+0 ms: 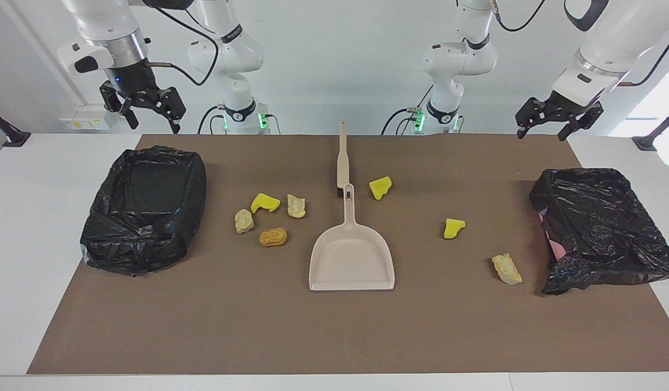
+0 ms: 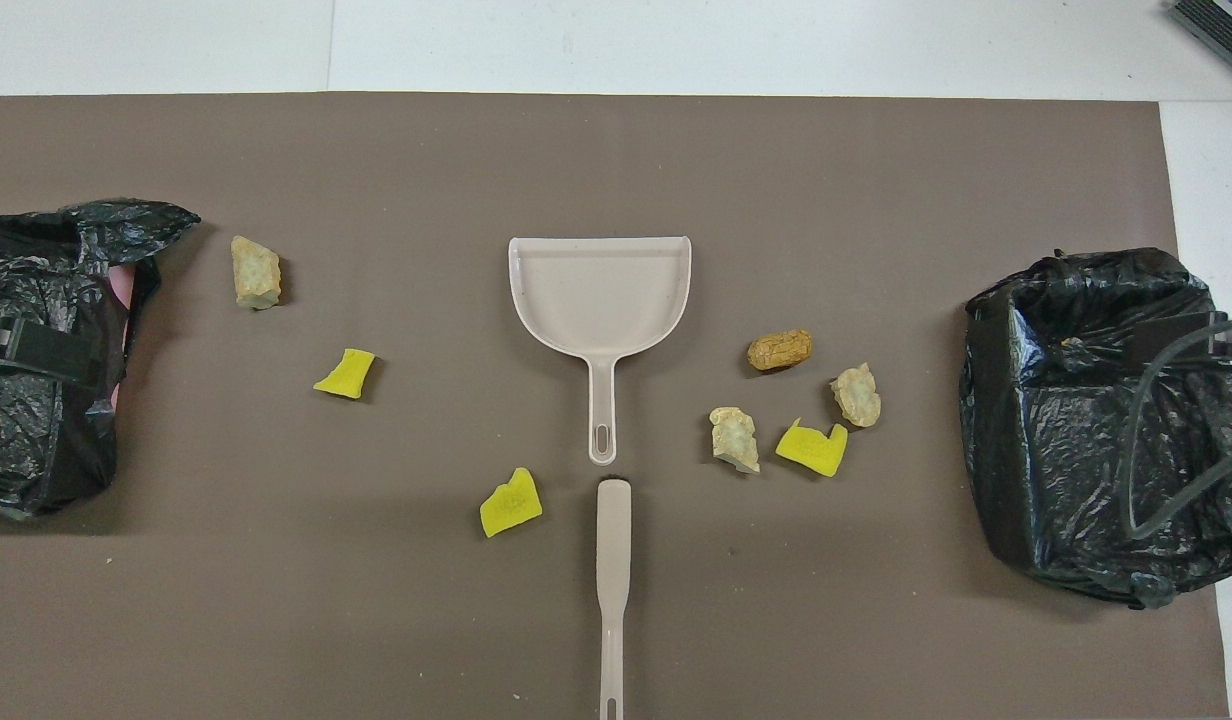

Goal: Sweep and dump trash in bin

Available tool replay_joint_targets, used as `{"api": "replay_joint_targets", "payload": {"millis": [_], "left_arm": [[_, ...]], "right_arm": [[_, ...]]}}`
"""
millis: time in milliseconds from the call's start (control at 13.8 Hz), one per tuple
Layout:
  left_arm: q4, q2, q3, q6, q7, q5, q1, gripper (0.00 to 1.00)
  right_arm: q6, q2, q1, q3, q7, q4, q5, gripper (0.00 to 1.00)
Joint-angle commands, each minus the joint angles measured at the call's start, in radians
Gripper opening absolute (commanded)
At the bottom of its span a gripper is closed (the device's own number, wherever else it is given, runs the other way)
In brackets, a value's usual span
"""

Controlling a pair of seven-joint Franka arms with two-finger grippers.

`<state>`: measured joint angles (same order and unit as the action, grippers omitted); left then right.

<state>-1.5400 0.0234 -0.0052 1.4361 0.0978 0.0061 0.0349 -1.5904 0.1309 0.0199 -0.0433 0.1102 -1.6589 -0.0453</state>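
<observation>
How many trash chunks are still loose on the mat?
7: four clustered toward the right arm's end, one yellow beside the brush, another yellow and a beige toward the left arm's end. Bin interiors aren't fully visible.
</observation>
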Motion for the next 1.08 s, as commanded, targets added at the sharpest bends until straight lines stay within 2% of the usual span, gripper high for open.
{"api": "replay_joint_targets", "payload": {"millis": [0,1011], "left_arm": [[-0.006,0.007,0.008,-0.017,0.003,-0.008,0.003,1.00],[-0.035,0.027,0.007,-0.016,0.000,-0.008,0.008,1.00]], "right_arm": [[-0.005,0.007,-0.002,-0.006,-0.020,-0.009,0.022,1.00],[-0.005,0.007,-0.002,-0.006,-0.020,-0.007,0.022,1.00]]}}
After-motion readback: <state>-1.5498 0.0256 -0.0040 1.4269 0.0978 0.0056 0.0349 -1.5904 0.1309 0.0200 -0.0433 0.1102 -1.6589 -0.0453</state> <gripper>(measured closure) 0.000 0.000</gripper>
